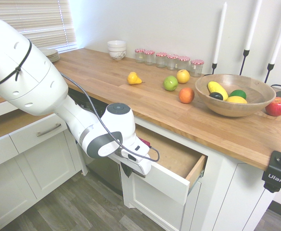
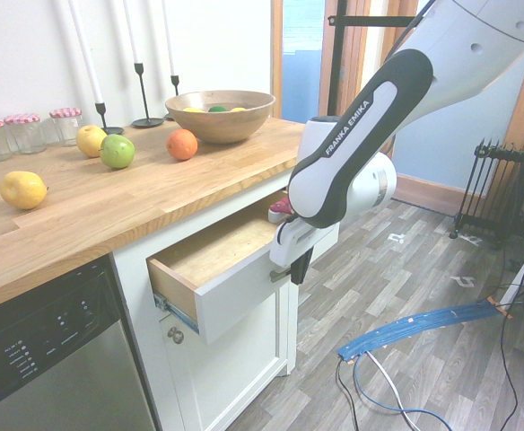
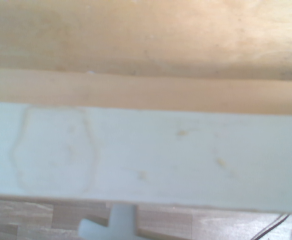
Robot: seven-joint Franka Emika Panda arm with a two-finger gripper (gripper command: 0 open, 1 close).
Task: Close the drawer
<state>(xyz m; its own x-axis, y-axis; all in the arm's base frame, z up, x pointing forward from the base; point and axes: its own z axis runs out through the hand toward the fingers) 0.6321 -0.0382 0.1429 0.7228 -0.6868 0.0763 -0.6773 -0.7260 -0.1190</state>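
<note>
Drawer [image 1: 172, 166] juts half open under the butcher-block countertop [image 1: 131, 96]. Opposite camera: gripper [image 2: 298, 268], fingers together, hangs against its white front. Wrist camera: plywood interior, white top edge. Probably rigid, light-running; push the flat front.

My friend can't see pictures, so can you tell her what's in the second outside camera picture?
A white robot arm's shut gripper hangs at the front of a half-open white drawer under a wooden counter. On the counter sit loose fruit, jars, candlesticks and a wooden bowl holding more fruit.
</note>
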